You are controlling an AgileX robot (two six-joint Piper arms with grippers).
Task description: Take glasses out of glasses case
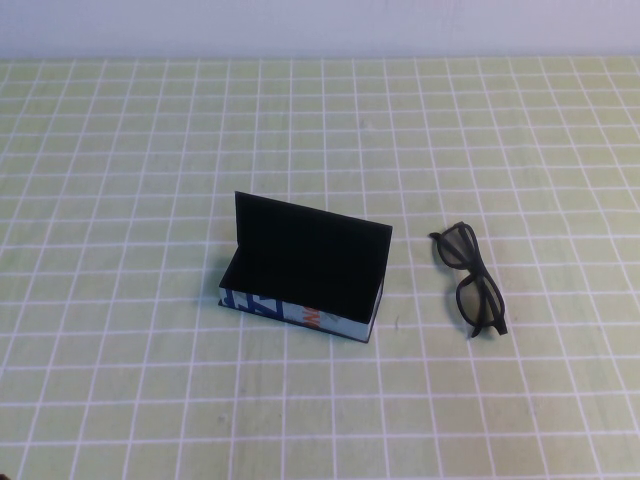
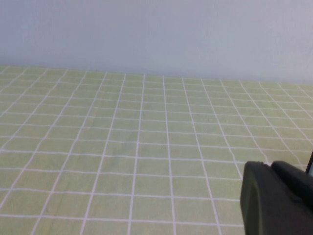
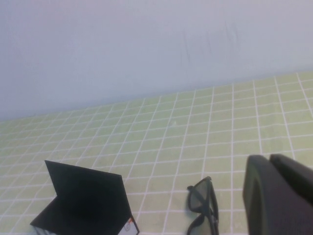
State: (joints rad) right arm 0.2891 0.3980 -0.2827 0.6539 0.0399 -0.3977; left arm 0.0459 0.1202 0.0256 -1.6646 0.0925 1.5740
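Note:
The glasses case (image 1: 300,275) stands open in the middle of the table, its flat black lid upright at the back and its white printed side facing front. Its black inside shows nothing in it. The black glasses (image 1: 470,272) lie folded-looking on the cloth to the right of the case, apart from it. The right wrist view shows both the case (image 3: 85,200) and the glasses (image 3: 203,208). Neither gripper shows in the high view. My left gripper (image 2: 271,169) is shut and empty over bare cloth. My right gripper (image 3: 269,159) is shut and empty, above and in front of the glasses.
A green cloth with a white grid (image 1: 150,150) covers the table. A pale wall (image 1: 320,25) runs along the far edge.

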